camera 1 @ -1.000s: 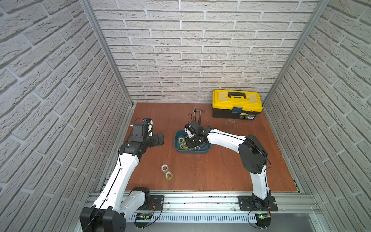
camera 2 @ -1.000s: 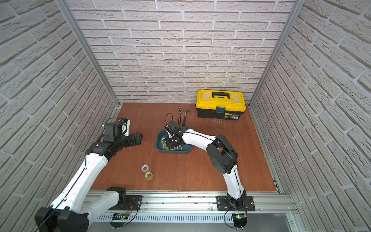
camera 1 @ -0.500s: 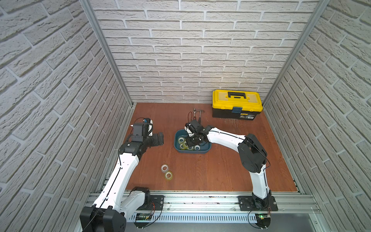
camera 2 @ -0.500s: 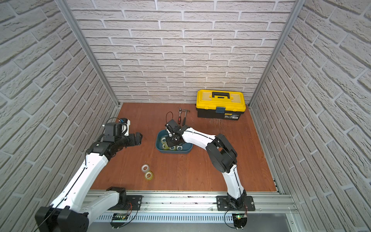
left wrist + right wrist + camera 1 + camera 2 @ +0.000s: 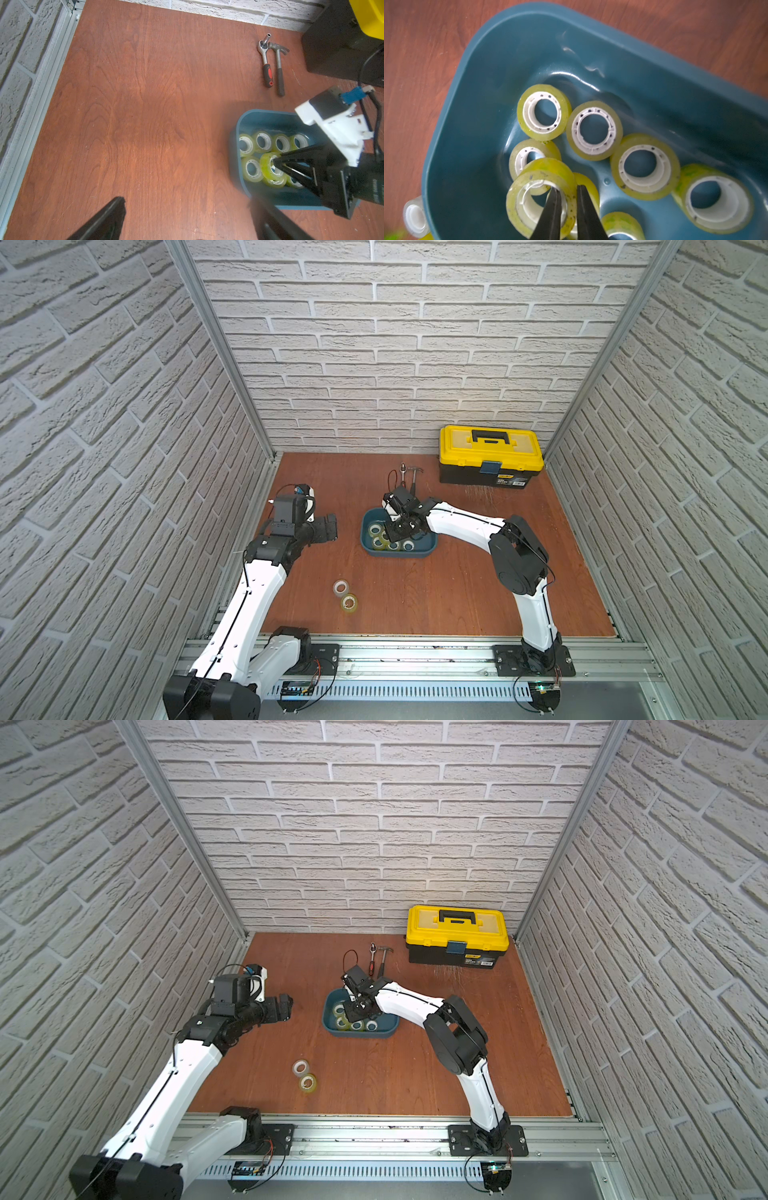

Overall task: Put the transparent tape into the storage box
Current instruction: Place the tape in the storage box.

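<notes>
- Both top views hang high above the front rail (image 5: 415, 649) and look steeply down toward the back wall (image 5: 395, 344). They are far off, and the whole tabletop (image 5: 436, 601) lies in the lower half of the frame.
- The left wrist view slants down across the tabletop, at middling range, toward the storage box (image 5: 291, 200) and the toolbox (image 5: 336, 41).
- The right wrist view peers into the storage box from very close, past the right pincer (image 5: 568, 189).
- All four views share the storage box.
</notes>
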{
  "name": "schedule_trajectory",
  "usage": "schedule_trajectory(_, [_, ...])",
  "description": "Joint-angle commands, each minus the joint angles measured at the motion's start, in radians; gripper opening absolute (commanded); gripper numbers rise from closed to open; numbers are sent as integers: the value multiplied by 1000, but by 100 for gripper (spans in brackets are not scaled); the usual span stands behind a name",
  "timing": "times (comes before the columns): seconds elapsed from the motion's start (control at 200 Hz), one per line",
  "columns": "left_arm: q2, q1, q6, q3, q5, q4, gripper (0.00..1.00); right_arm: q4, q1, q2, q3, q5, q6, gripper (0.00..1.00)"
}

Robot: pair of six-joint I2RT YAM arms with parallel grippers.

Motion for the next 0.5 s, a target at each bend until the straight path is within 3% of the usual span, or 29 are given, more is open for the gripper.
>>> schedule_trajectory(0.0, [-7, -6, 10, 12, -15, 19, 98, -18, -16, 19, 32, 29, -17, 4])
schedule_trajectory(0.13, [7, -5, 13, 15, -4, 15, 98, -41, -24, 43, 69, 27, -18, 13])
schedule_trajectory(0.255, [18, -6, 16, 22, -3, 10, 98, -56, -27, 27, 79, 52, -17, 39])
schedule_trajectory(0.495, [7, -5, 16, 24, -14, 12, 98, -87, -32, -78, 52, 86, -33, 45])
